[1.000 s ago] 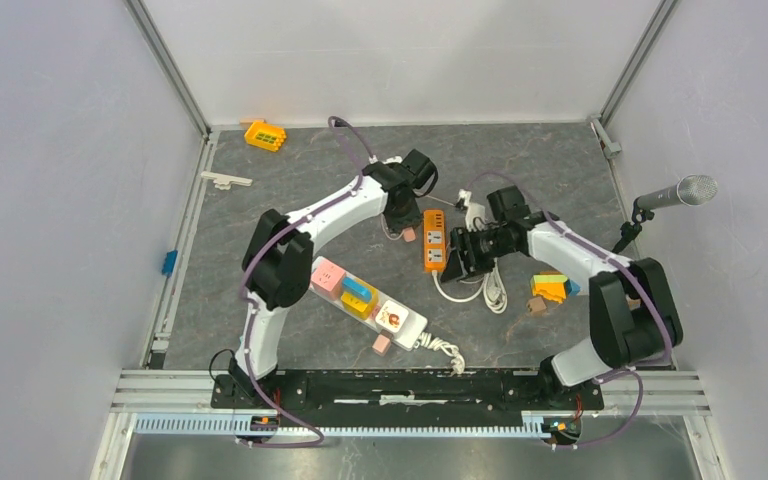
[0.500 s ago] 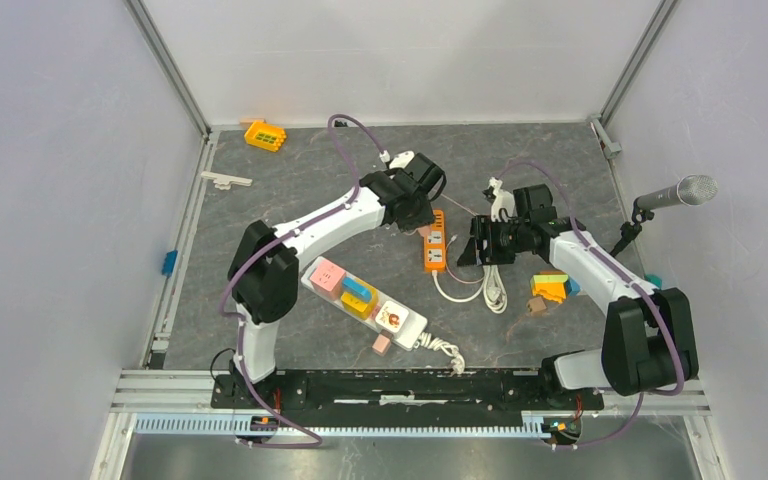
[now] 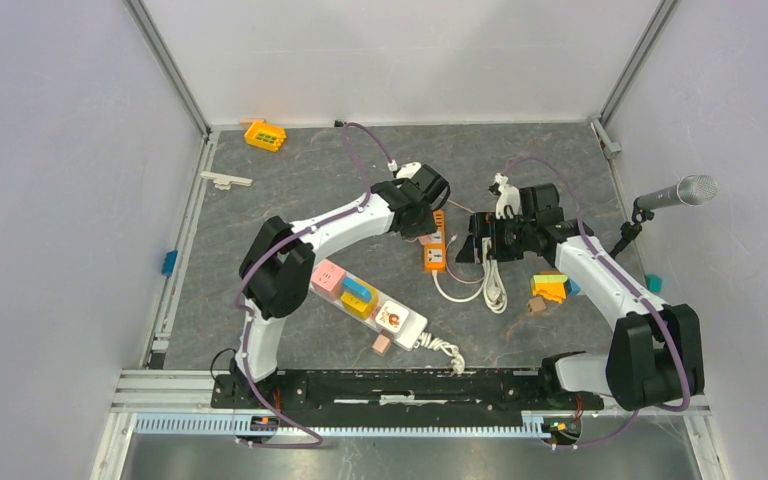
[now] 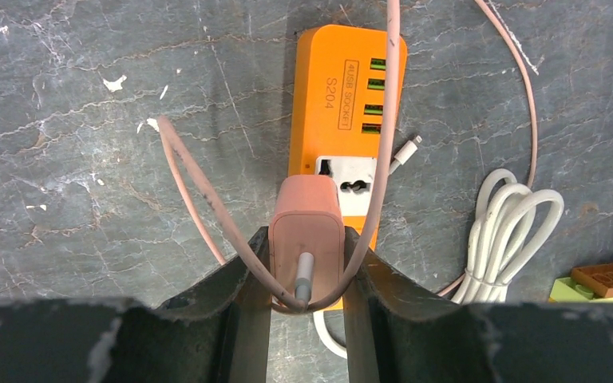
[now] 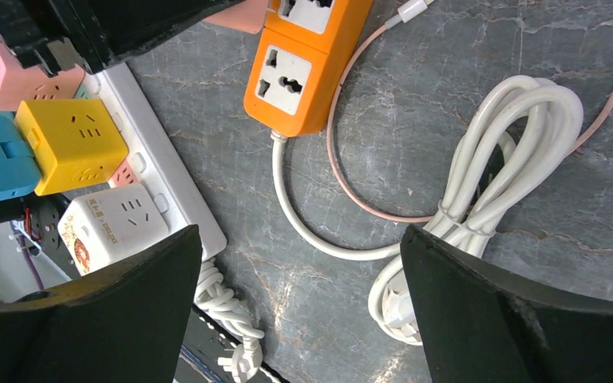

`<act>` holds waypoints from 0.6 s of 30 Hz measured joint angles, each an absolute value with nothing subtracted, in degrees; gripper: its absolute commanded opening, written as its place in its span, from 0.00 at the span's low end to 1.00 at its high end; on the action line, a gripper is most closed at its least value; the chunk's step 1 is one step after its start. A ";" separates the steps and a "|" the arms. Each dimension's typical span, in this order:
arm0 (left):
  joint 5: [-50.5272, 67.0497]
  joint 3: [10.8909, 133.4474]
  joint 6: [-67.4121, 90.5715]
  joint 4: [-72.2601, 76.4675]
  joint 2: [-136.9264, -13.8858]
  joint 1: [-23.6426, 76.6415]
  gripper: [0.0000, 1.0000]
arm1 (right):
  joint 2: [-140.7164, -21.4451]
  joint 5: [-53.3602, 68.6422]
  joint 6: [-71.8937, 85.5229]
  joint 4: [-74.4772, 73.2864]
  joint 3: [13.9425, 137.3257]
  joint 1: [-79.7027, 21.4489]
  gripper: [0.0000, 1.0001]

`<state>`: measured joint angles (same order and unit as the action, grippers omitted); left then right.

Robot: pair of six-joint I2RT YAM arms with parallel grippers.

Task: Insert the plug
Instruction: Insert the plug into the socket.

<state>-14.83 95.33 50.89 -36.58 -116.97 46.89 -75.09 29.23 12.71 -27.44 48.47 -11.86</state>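
Observation:
A pink plug (image 4: 306, 231) with a pink cable looping out of its back is pinched between the fingers of my left gripper (image 4: 306, 275), which is shut on it. The plug stands at the white socket (image 4: 359, 177) of the orange power strip (image 4: 350, 96); whether its pins are in cannot be seen. From above, the left gripper (image 3: 423, 216) covers the far end of the orange power strip (image 3: 434, 253). My right gripper (image 3: 479, 240) hangs just right of the strip, open wide, holding nothing; its view shows the orange power strip's (image 5: 303, 60) near end.
A white coiled cord (image 5: 487, 167) lies right of the orange strip. A white power strip (image 3: 415, 322) carrying coloured cube adapters sits near the front. Toy bricks (image 3: 550, 287) lie at the right, an orange block (image 3: 265, 134) at the far left, and a microphone (image 3: 675, 193) at the right wall.
My right gripper let go of the orange strip, opened wide and drew back to the right. My left gripper carried the pink plug rightward onto the strip.

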 measured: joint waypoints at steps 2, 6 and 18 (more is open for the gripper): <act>-14.96 95.18 50.54 -36.40 -116.99 47.05 0.02 | -74.63 28.99 12.49 -27.46 48.47 -11.86 0.98; -15.00 95.15 49.87 -35.70 -116.99 47.37 0.02 | -74.70 28.36 12.12 -27.57 48.47 -11.81 0.98; -16.75 95.07 49.01 -34.24 -117.62 48.14 0.02 | -75.07 28.14 11.27 -27.90 48.47 -11.49 0.98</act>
